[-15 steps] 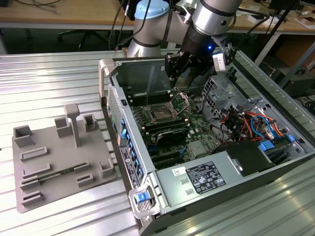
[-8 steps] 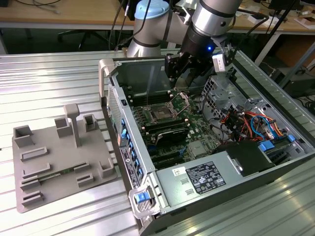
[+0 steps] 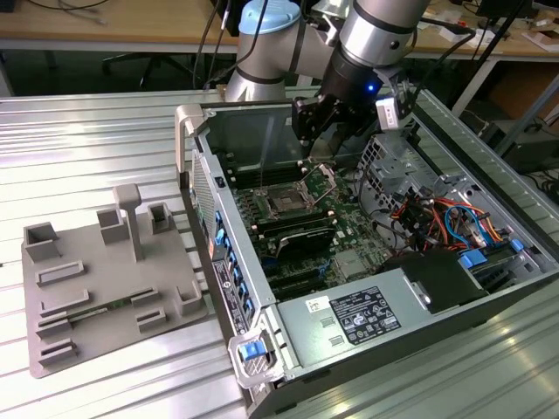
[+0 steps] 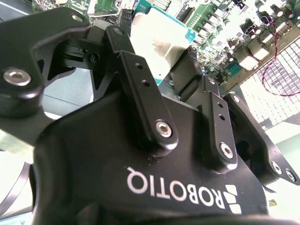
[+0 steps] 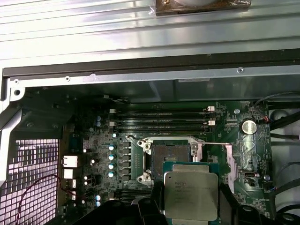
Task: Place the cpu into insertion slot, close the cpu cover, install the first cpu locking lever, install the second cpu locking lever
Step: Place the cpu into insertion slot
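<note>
Motherboard (image 5: 93,154) partly behind cpu (image 5: 191,190) in claw (image 4: 157,44)

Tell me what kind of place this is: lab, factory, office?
Likely a robotics lab bench: a robot arm reaches into an open computer case on a ribbed metal table, its gripper holding a chip over the motherboard, with cluttered wooden desks behind.

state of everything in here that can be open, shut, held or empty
gripper: shut on the cpu
cpu: held over the motherboard, not yet in the insertion slot
insertion slot: empty, dark centre uncovered
cpu cover: swung up, open
computer case: lying on its side, open on top
</note>
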Action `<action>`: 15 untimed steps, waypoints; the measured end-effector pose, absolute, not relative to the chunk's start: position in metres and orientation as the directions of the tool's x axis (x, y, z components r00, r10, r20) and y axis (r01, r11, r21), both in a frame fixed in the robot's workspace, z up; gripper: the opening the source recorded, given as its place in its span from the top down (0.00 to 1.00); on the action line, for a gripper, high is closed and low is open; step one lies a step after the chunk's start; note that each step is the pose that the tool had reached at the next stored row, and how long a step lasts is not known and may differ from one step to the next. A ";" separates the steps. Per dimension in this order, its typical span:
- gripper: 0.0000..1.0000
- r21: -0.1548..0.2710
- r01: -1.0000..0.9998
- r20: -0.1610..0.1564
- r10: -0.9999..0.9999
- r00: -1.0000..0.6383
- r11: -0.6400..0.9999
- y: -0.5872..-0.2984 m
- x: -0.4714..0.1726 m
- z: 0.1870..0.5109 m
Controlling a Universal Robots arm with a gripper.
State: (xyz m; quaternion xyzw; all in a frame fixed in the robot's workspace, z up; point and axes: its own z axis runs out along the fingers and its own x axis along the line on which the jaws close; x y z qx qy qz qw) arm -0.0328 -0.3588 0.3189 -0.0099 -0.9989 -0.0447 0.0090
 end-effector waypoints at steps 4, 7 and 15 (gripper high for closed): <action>0.45 0.089 0.021 0.019 0.019 -1.000 0.996 -0.359 -0.033 0.318; 0.45 0.089 0.021 0.019 0.019 -1.000 0.996 -0.359 -0.033 0.317; 0.45 0.089 0.021 0.019 0.019 -1.000 0.996 -0.359 -0.033 0.314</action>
